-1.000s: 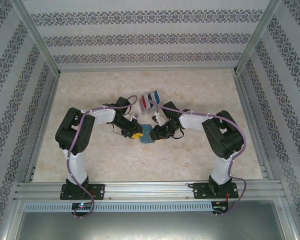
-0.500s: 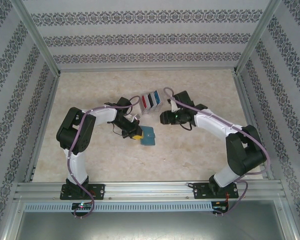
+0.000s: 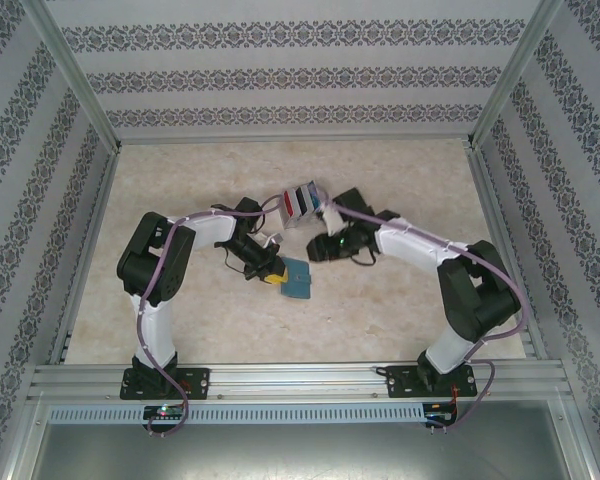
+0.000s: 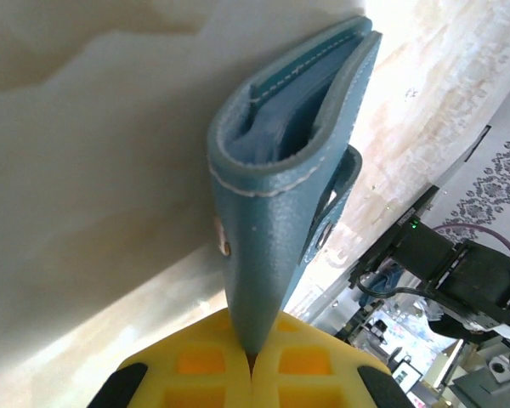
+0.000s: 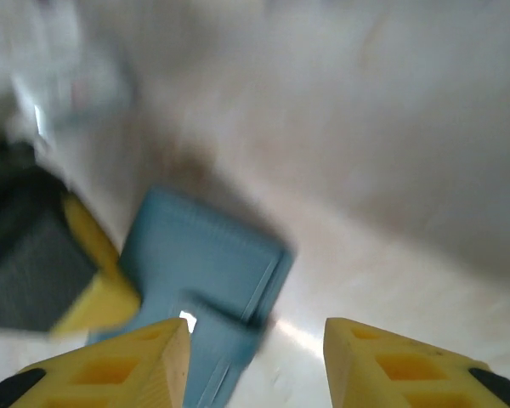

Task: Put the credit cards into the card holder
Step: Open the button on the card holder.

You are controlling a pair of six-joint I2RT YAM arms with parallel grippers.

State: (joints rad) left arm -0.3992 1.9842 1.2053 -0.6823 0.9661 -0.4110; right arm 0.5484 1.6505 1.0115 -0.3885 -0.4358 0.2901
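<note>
Mid-bench, just near of centre: got the small teal-blue folding leather card holder (image 3: 298,279), pinched along its left edge by the left end effector (image 3: 271,272). Up close in the left wrist view, yellow fingertips (image 4: 195,374) pressed together on the leather, clamped firm. Held edge-up there, folded with both panels close but slightly gaping, pale stitching along the rim and darker inner pockets peeking out. Small snap strap (image 4: 347,174) hanging off its right side. Cannot tell whether touching the pale marbled bench (image 3: 380,320) or held just above it.

Over to the right end effector (image 3: 320,248): sitting just far-right of the card holder, apart from it, between it and the pale grey slotted rack (image 3: 316,208). From its own wrist camera, all rather blurred: yellow fingers (image 5: 123,361) spread wide apart, hovering over the card holder, with one yellow finger of the left end effector gripping at the left.

Far of centre, standing upright in the rack's slots: thin red, black and blue plastic credit cards (image 3: 298,198), side by side, apart from the card holder.
</note>
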